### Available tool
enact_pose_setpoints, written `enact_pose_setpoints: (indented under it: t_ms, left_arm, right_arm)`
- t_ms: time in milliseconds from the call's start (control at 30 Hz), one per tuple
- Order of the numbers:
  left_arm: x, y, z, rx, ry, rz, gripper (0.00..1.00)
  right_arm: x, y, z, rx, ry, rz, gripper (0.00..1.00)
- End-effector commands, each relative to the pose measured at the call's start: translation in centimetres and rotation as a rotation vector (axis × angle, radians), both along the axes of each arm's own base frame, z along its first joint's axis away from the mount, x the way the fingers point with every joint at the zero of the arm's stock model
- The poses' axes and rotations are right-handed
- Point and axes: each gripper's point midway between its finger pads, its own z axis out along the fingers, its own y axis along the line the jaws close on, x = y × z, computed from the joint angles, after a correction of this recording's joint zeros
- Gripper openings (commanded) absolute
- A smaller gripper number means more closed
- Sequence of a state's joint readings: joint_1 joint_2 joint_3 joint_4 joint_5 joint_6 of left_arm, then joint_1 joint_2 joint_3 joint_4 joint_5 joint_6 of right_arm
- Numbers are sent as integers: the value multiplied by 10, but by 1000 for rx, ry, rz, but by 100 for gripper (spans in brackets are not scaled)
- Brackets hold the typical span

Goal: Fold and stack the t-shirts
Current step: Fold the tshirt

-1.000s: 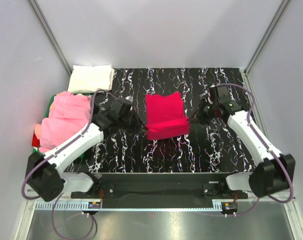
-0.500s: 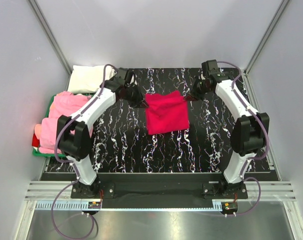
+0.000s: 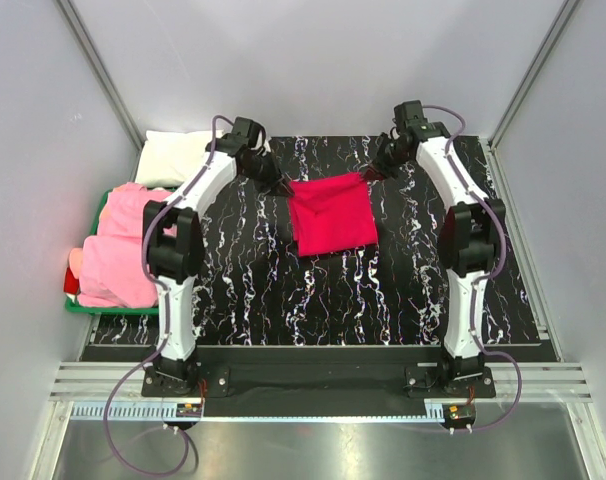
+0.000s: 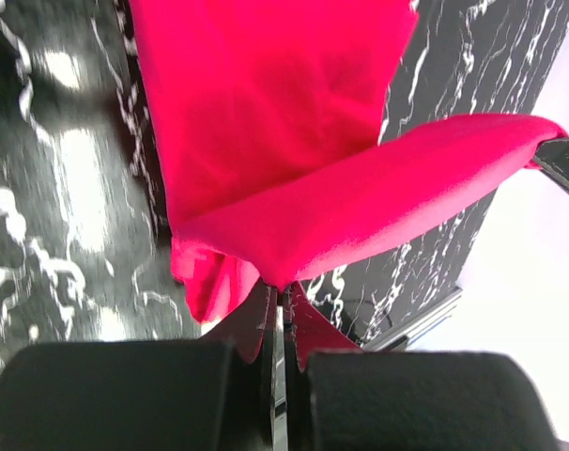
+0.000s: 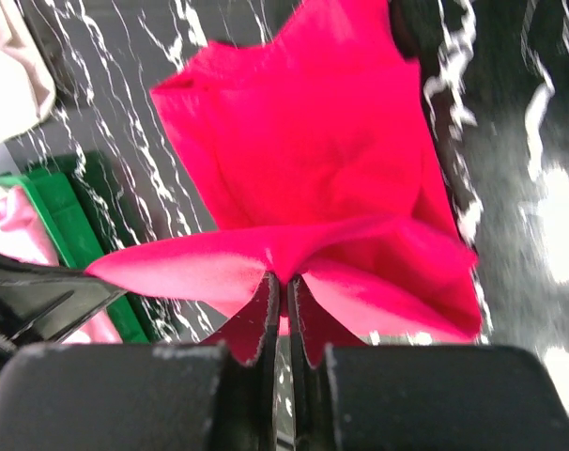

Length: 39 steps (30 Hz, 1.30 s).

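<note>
The left pincer is closed on the far-left corner of the crimson t-shirt, the cloth pinched between its nearly touching fingers. The right pincer is clamped likewise on the far-right corner. The folded shirt lies mid-worktop, its far edge raised and stretched between both pincers. A pink t-shirt fills the green tray at left. A white t-shirt lies beyond it.

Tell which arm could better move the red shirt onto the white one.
Probably left: the left gripper pinches the red shirt on the side nearer the white shirt; the right gripper is farther.
</note>
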State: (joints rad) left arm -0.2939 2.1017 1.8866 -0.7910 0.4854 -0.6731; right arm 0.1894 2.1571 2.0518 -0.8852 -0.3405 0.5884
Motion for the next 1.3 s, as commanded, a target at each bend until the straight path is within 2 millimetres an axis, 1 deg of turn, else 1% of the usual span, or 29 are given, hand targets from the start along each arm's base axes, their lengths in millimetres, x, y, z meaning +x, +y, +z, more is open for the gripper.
enact_pose_setpoints:
  t_ms: [0, 33, 67, 100, 133, 167, 200, 233, 267, 300, 333, 367, 400, 433, 467, 500, 533, 567, 600, 667, 700, 733, 800, 833, 900, 933, 1033, 1167, 1267]
  left_arm:
    - [25, 0, 6, -69, -28, -26, 0]
    - [42, 3, 4, -89, -41, -12, 0]
    - [53, 5, 3, -98, -58, -5, 0]
    - [69, 6, 11, -127, -92, 16, 0]
    - [92, 14, 14, -158, -151, 41, 2]
    - [103, 14, -10, -199, -114, 42, 34]
    - [120, 17, -4, -243, -118, 81, 53]
    - [132, 28, -8, -284, -109, 105, 74]
    - [133, 22, -14, -353, -81, 75, 98]
    - [137, 22, -7, -376, -92, 81, 99]
    - [140, 24, 9, -358, -146, 87, 99]
    - [138, 25, 16, -342, -172, 88, 99]
    - [130, 27, 5, -322, -154, 90, 99]
    - [129, 29, 11, -316, -181, 89, 99]
    - [125, 31, 24, -305, -206, 94, 99]
    - [119, 34, 16, -274, -201, 90, 99]
    - [114, 37, 18, -234, -201, 102, 99]
    - [111, 39, 13, -209, -195, 104, 99]
    - [104, 38, 4, -183, -182, 88, 99]
    - [99, 37, -6, -152, -175, 85, 99]
    - [93, 36, -17, -137, -158, 75, 99]
    - [90, 33, -22, -124, -158, 71, 99]
    - [81, 28, -38, -107, -133, 61, 99]
    - [81, 26, -40, -107, -143, 59, 99]
    - [75, 23, -54, -95, -121, 60, 98]
    - [75, 23, -59, -88, -118, 63, 98]
    - [71, 20, -76, -81, -97, 63, 98]
    - [65, 11, -95, -79, -72, 41, 98]
    - [60, 3, -106, -76, -57, 26, 95]
  right_arm:
    - [27, 0, 11, 32, -53, -1, 0]
    - [45, 5, 11, 61, -82, -2, 0]
    - [57, 8, 12, 72, -109, 1, 0]
    - [70, 6, 12, 79, -133, -14, 3]
    - [94, 10, 6, 105, -170, -13, 16]
    - [104, 12, 2, 127, -182, -14, 59]
    - [113, 10, -5, 147, -176, -40, 68]
    - [125, 10, -12, 209, -170, -63, 73]
    - [129, 10, -15, 229, -163, -78, 78]
    - [131, 10, -3, 245, -178, -101, 82]
    - [132, 11, -13, 244, -182, -105, 83]
    - [131, 10, -10, 247, -197, -112, 84]
    - [129, 7, -5, 245, -214, -128, 85]
    - [122, 4, 4, 239, -248, -133, 86]
    - [117, 1, 8, 227, -261, -133, 86]
    - [113, -4, 9, 197, -277, -135, 86]
    - [99, -7, 14, 184, -275, -133, 86]
    - [91, -9, 14, 175, -271, -134, 86]
    - [76, -12, 13, 163, -270, -132, 86]
    - [60, -17, 13, 145, -272, -133, 86]
    - [52, -20, 9, 128, -269, -135, 86]
    - [35, -22, 4, 126, -263, -134, 86]
    - [21, -25, 3, 117, -264, -127, 86]
    - [9, -25, -14, 113, -231, -122, 86]
    - [-1, -25, -22, 118, -216, -113, 85]
    - [-8, -25, -33, 117, -191, -108, 84]
    - [-17, -26, -49, 110, -162, -105, 83]
    - [-22, -29, -69, 77, -133, -99, 81]
    - [-25, -27, -88, 75, -96, -88, 75]
